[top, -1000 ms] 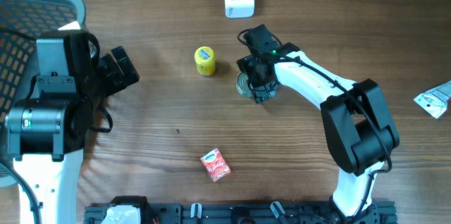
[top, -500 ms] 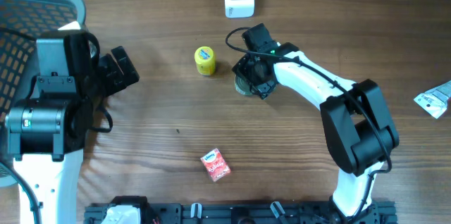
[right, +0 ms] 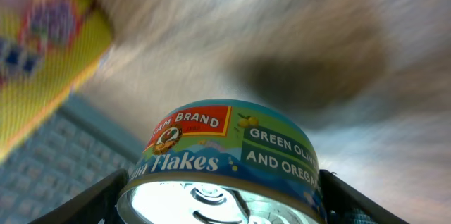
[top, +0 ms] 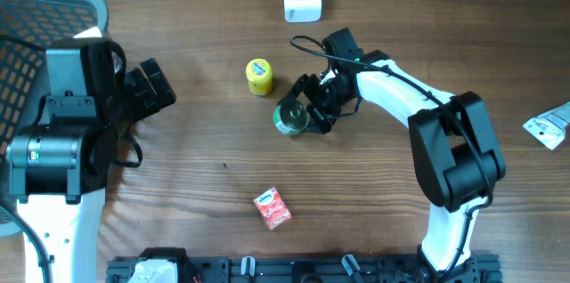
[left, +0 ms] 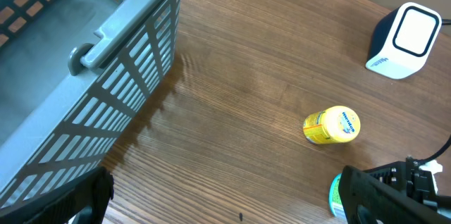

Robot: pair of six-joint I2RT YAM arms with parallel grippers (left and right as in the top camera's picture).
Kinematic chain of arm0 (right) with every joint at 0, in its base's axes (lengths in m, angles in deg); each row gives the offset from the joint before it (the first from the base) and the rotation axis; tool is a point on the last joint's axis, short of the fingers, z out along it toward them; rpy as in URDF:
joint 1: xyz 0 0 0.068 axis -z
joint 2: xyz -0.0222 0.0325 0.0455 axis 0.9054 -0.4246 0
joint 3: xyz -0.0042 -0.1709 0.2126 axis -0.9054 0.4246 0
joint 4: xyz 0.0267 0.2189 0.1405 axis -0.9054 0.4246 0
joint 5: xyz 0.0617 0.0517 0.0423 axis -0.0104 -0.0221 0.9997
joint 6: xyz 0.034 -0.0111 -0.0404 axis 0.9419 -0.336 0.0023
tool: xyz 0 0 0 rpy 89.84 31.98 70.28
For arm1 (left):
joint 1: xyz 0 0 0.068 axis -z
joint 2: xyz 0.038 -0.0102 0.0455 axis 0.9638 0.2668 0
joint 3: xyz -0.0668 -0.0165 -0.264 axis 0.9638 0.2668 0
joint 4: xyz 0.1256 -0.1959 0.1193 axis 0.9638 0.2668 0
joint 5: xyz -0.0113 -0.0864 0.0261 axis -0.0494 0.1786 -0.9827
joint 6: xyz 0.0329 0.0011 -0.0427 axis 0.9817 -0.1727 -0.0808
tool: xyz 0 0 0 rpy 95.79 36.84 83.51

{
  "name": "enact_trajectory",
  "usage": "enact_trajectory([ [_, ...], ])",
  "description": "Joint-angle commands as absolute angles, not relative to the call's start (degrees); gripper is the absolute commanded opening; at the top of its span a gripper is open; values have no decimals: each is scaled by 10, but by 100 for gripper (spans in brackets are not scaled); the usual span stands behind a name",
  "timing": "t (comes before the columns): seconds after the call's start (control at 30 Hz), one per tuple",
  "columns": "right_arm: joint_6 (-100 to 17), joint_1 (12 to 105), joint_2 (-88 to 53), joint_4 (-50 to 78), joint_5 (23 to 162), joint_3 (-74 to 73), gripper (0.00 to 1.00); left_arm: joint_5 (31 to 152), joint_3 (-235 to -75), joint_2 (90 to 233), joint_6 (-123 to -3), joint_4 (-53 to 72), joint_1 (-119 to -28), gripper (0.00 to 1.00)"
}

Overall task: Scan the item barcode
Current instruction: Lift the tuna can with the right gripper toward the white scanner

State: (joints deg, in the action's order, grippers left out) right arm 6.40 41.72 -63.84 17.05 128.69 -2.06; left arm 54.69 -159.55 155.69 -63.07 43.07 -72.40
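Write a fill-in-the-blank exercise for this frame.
The tin is held by the ___ arm's gripper.
On the left gripper the jaws stand ___.
The small can standing near the tin is ___.
The packet near the front edge is ___.
Missing words: right; open; yellow; red.

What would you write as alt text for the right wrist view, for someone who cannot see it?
A round tin can, its label showing "Flakes" and "Green", fills the lower frame, gripped between the two dark fingers of the right tool. Everything behind is blurred: the brown wooden table and a yellow shape at upper left.
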Motion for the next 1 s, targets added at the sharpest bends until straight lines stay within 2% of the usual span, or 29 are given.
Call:
enact_trajectory([
  [0.0,44,417,-646,169,1395,-18,58,554,-1593,1556,-636,431,-727,100],
  [0.23,19,417,-646,170,1477,-18,57,558,-1593,1556,-636,433,-727,100],
  [0.47,-5,417,-646,162,1467,-18,51,558,-1593,1556,-636,433,-727,100],
  [0.6,-46,418,-646,141,1470,-18,51,558,-1593,1556,-636,433,-727,100],
  [0.83,-160,490,-646,112,1258,-18,51,558,-1593,1556,-636,435,-727,100],
  [0.97,-209,535,-646,32,1180,-18,51,557,-1593,1556,-633,446,-727,100],
])
